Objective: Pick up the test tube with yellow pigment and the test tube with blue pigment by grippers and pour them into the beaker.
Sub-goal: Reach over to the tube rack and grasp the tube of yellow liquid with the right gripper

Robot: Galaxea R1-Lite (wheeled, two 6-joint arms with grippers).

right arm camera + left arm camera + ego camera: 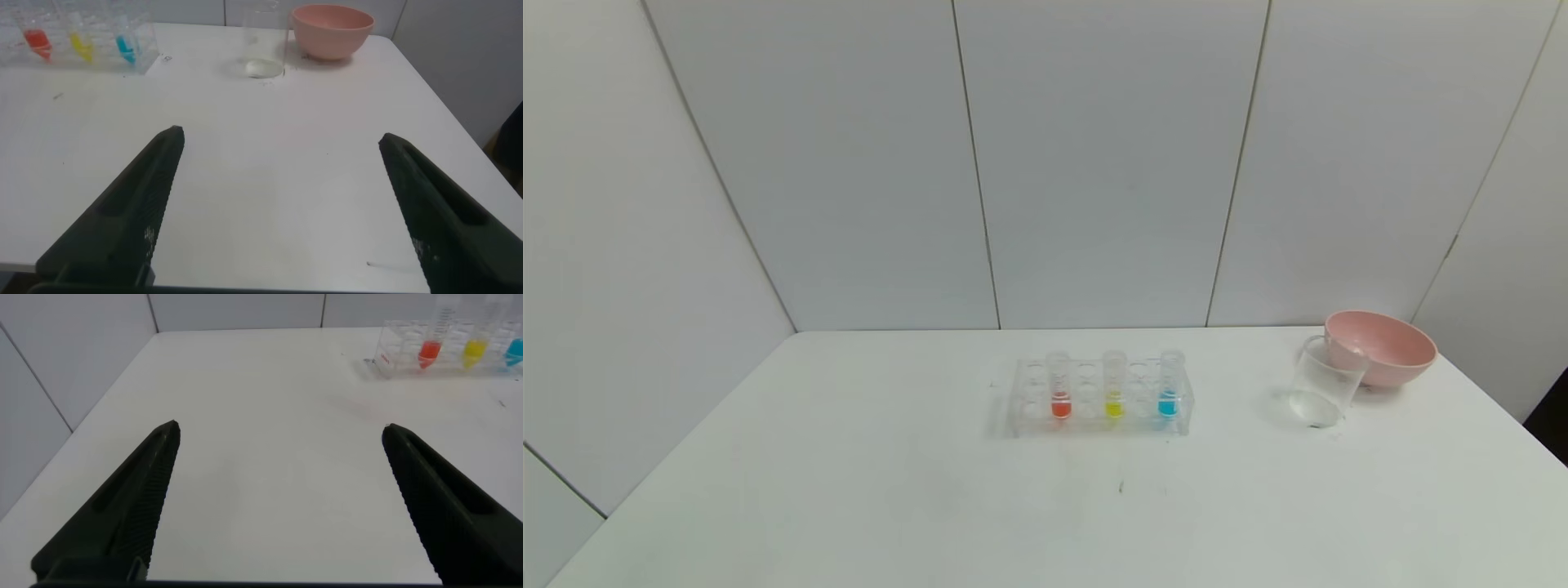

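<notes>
You have nothing in hand yet. The left gripper [278, 498] fills the bottom of its wrist view with fingers spread wide over bare table [849, 457], and the right gripper [282, 204] sits the same way in its own view, spread wide and gripping nothing. Neither shows in the head view.

In the head view, the test tube with yellow pigment [1114, 385] stands upright at centre frame in the clear rack [1021, 408], with the test tube with blue pigment [1170, 384] just to its right and the orange-red tube [1059, 385] to its left. The beaker [1321, 384] stands at right of frame, well apart from the rack and just in front of the pink bowl [1388, 347]; whether they touch you cannot tell.

Your main risk, as I judge it, is spacing: the three tubes stand close together, so wide fingers closing on the yellow one may knock a neighbour or drag the light rack. The orange-red tube is an easy wrong pick. Pouring near the bowl, you could tip liquid past the beaker's lip.

The left wrist view shows only the rack, at its upper right, with the blue tube cut by the edge. The right wrist view alone shows rack, beaker and bowl together along its top.
</notes>
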